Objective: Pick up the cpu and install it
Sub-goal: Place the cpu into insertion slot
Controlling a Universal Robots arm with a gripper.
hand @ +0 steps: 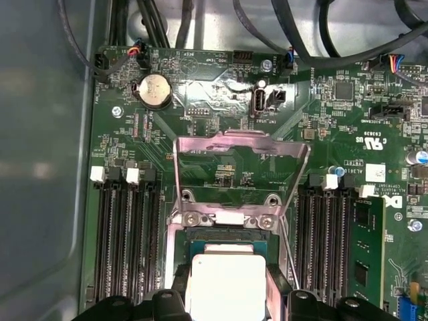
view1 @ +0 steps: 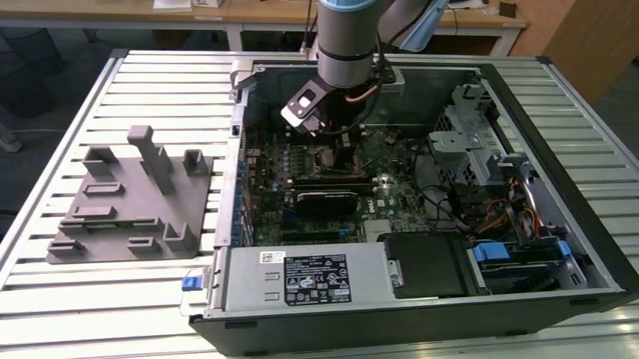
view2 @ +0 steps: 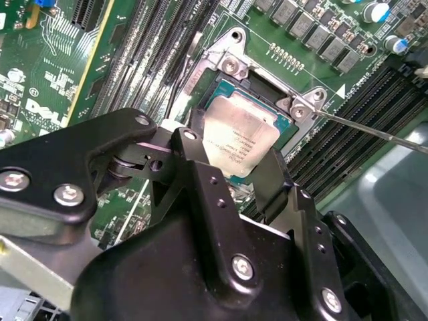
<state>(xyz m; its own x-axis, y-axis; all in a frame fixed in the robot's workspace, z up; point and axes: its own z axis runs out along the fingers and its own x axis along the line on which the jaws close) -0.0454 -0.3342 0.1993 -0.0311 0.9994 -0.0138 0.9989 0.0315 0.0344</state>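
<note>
Second wrist view shows the claw (view2: pixel 237 155) clamped on the cpu (view2: pixel 242 132), held flat just above the open socket (view2: pixel 261 83)

Silvery cpu (view2: pixel 239 137) at socket (view2: pixel 231 65)

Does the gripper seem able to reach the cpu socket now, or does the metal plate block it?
Probably yes. The metal plate stands flipped open, the lever is swung aside, and the gripper hangs right over the cpu and the socket.
</note>
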